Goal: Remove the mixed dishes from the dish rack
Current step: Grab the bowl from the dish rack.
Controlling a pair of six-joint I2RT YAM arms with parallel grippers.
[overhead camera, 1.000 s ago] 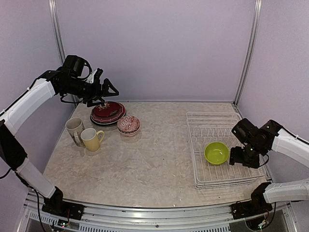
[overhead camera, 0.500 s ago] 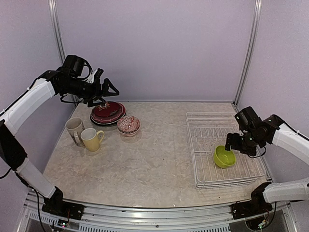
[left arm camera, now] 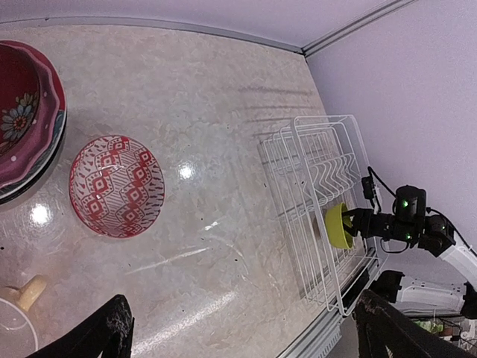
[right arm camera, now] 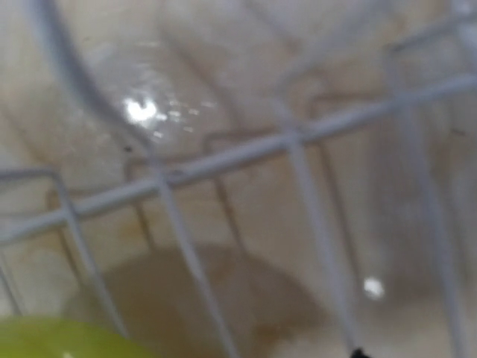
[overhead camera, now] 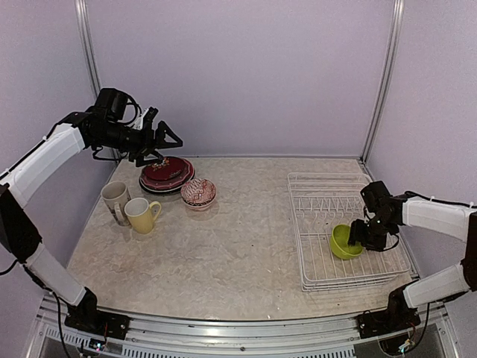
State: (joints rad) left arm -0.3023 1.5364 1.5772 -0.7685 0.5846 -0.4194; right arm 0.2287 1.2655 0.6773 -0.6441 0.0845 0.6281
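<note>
Top external view: the right tool (overhead camera: 358, 236) is closing on the right rim of the lime-green bowl (overhead camera: 341, 242). The bowl is tipped up on edge inside the dish rack (overhead camera: 299, 246), its hollow facing up and to the right. It looks to be the last dish in there; the stacked dark red plates (overhead camera: 166, 174), red-patterned bowl (overhead camera: 197, 192), cream mug (overhead camera: 115, 200) and yellow mug (overhead camera: 140, 214) stand at the far left of the surface (overhead camera: 238, 239). The right wrist view is blurred, showing only rack wires and a sliver of green, so the depth of the coming grip cannot be checked. To do this well, finish closing, lift straight up until the bowl's low edge clears the wires and the rack's side, then carry it left, keeping the rim pinched firmly because a one-sided hold may let it swing. The left tool (overhead camera: 165, 128) hovers spread and empty above the plates.
</note>
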